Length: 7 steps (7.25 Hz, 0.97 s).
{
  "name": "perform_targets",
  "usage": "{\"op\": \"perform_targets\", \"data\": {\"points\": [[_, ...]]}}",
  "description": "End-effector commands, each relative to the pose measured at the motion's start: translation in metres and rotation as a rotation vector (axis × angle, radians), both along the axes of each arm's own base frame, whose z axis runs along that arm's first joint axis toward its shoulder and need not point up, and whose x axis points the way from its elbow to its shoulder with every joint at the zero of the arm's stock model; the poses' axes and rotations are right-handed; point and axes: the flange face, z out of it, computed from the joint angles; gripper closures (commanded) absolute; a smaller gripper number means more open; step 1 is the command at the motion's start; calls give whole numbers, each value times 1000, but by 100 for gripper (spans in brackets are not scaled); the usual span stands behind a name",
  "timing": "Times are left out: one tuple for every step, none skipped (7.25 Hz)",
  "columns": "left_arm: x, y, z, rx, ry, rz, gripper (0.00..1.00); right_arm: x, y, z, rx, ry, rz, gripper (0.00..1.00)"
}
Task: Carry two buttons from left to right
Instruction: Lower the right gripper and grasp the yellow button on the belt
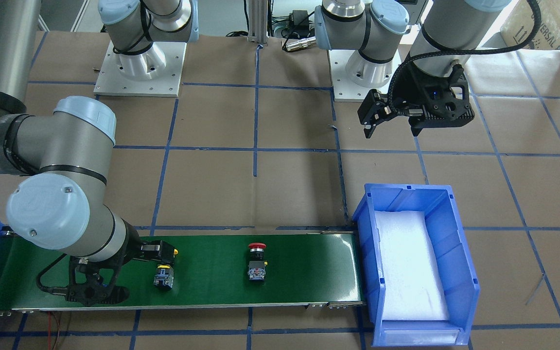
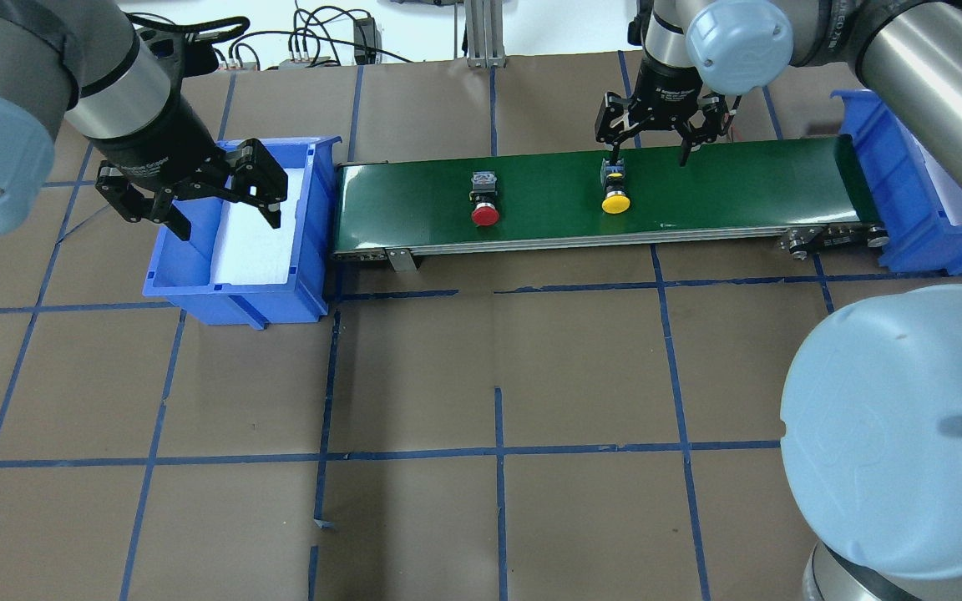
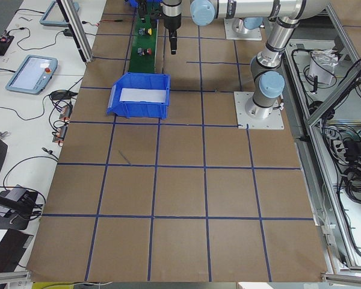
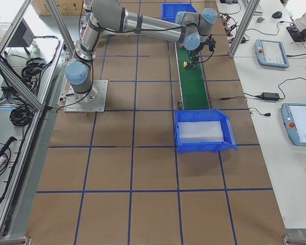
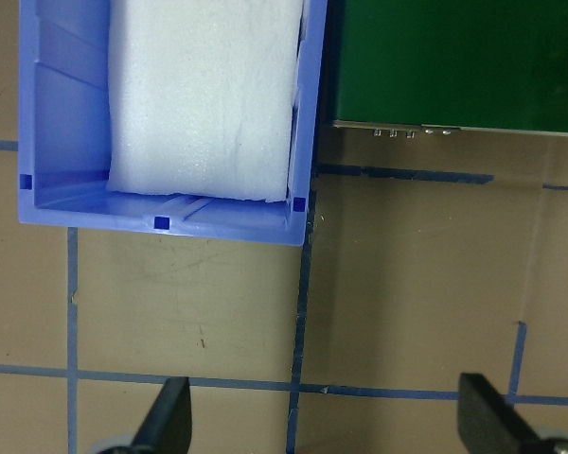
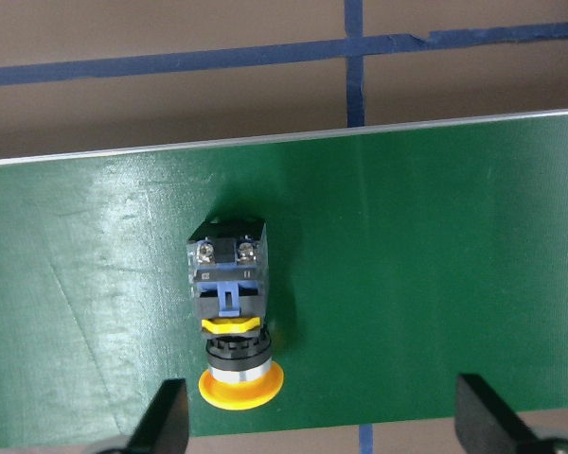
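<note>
- The yellow button lies on its side on the green belt, about midway along it. Its mushroom cap faces the robot's edge of the belt and its boxy contact block faces the far edge.
- The red button lies on the same belt in the same way, cap toward the robot. It is well apart from the yellow one, on the side nearer the left bin.
- The right end effector hangs over the belt at the yellow button, with its jaws spread wide and nothing in its grip.
- In the right wrist view the yellow button sits between the two fingers, much closer to one of them. The cap is just beside that finger and does not visibly touch it.
- The left end effector hovers above the desk beside the left bin, away from the belt, with its jaws wide open and empty.
- In the left wrist view its fingers frame only bare brown paper and blue tape. The bin and the belt's end show further up that view.
- The left bin stands on the desk right against the belt's left end, and a white foam pad covers its floor.
- The right bin, also blue, sits at the belt's other end, partly hidden behind the right arm in the overhead view.
- The desk is covered in brown paper marked into squares with blue tape.
</note>
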Motion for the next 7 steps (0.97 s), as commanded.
{"op": "perform_targets", "data": {"points": [[1, -2, -1, -6, -4, 1, 0, -1, -4, -17, 23, 0, -2, 1], [2, -2, -1, -4, -4, 2, 0, -1, -5, -21, 23, -2, -4, 2], [1, -2, -3, -1, -4, 1, 0, 3, -3, -25, 31, -1, 2, 1], [1, -2, -3, -1, -4, 1, 0, 1, -4, -32, 42, 0, 1, 2], [1, -4, -6, 5, -5, -1, 0, -1, -4, -35, 46, 9, 5, 9], [2, -7, -8, 8, -5, -1, 0, -2, -5, -37, 49, 12, 2, 15], [2, -9, -11, 14, -4, -1, 0, -2, -7, -37, 38, 10, 5, 31]]}}
